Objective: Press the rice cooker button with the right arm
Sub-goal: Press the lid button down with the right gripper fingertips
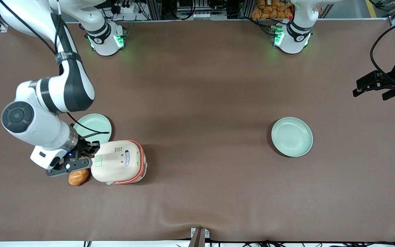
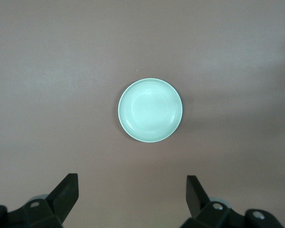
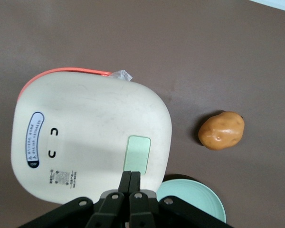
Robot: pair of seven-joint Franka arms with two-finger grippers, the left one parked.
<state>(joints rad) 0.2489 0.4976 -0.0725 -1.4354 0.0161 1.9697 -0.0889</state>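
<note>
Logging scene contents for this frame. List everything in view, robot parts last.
rice cooker: 1, cream-white with orange-red trim, lid shut, toward the working arm's end of the table.
lid button: 1, pale green, on the cooker's lid.
plates: 2, pale green; one beside the cooker, farther from the front camera; one toward the parked arm's end.
potato: 1, orange-brown, beside the cooker.
table: 1, brown.
grippers: 2, black; one with fingers together, over the lid's edge by the button.
</note>
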